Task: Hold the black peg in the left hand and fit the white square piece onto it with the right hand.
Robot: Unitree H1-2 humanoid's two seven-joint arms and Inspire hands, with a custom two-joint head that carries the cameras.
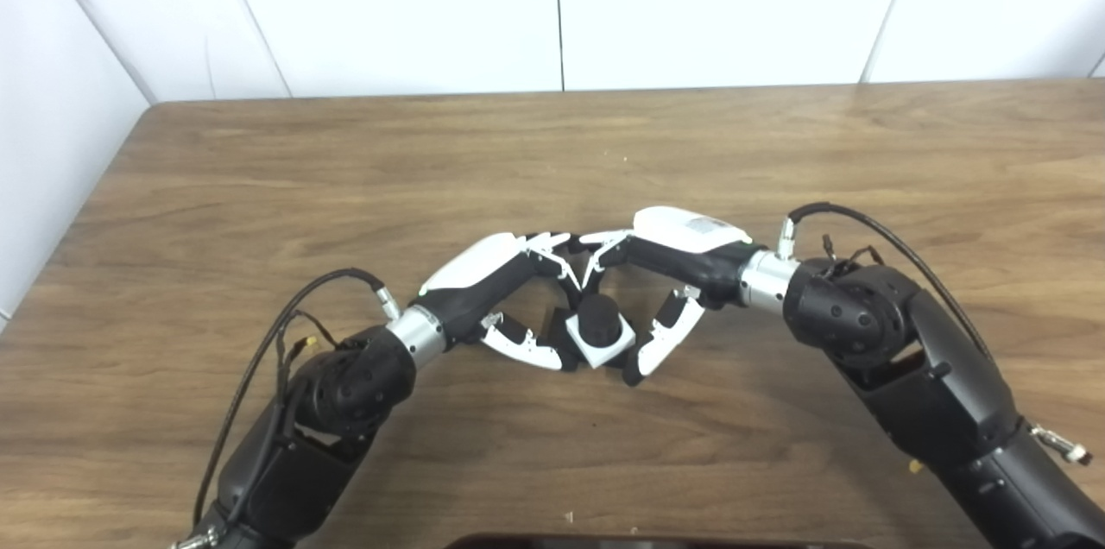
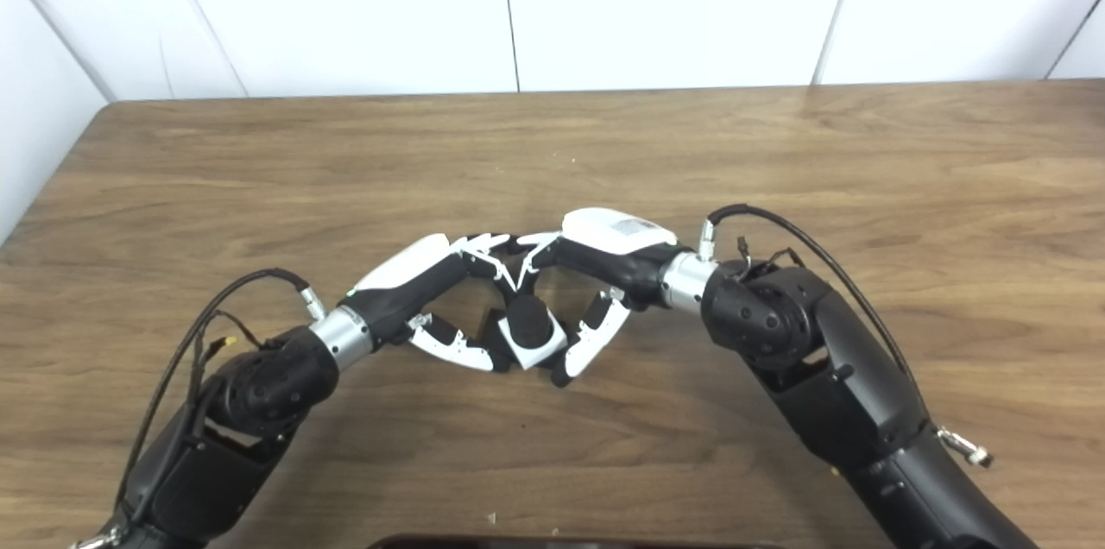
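- Dark, glossy edge of some object (image 1: 639, 542) at the very near rim of the view, centred; too little showing to tell what.
- Brown wood-grain counter (image 1: 552, 152), running from near to far, bare on its far half.
- Two black arms rising from the near corners, meeting just near of the counter's middle.
- Left hand (image 1: 505, 303), coming in from the near left, fingers curled toward the centre, thumb reaching in low from the left and touching the piece's left side; peg's lower part hidden, so cannot tell how firmly gripped.
- White square piece (image 1: 602, 345) between both hands, tilted, with black peg (image 1: 600, 323) standing up through its middle.
- Right hand (image 1: 673, 290), coming in from the near right, closed around the piece: thumb pressed on its right side, fingers arched over the far side.
- Fingertips of both hands touching just far of the peg.
- White panelled wall (image 1: 552, 5) beyond the counter's far edge.
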